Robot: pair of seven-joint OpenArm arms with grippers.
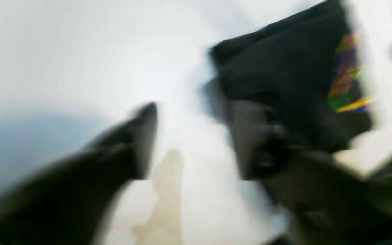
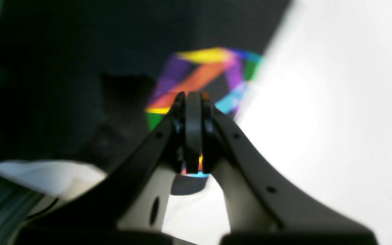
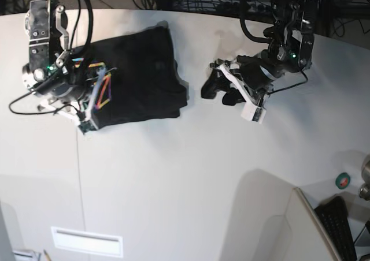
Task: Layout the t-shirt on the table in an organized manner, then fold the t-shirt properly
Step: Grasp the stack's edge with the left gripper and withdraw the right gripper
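The black t-shirt [image 3: 139, 73] lies folded into a compact block at the back left of the white table [image 3: 173, 174]. Its rainbow line print [image 3: 101, 90] shows at the left edge. That printed edge is below my right gripper [image 3: 88, 118], which is shut but empty; in the right wrist view the fingertips [image 2: 192, 109] press together over the coloured print [image 2: 202, 71]. My left gripper [image 3: 218, 92] hovers to the right of the shirt, apart from it, with its fingers spread. The blurred left wrist view shows the left gripper [image 1: 199, 136] open, with the t-shirt [image 1: 284, 68] beyond it.
A thin dark seam [image 3: 78, 174] runs down the table on the left. A green tape roll [image 3: 344, 180] and a black keyboard [image 3: 341, 226] sit at the right front corner. Cables [image 3: 231, 4] line the back edge.
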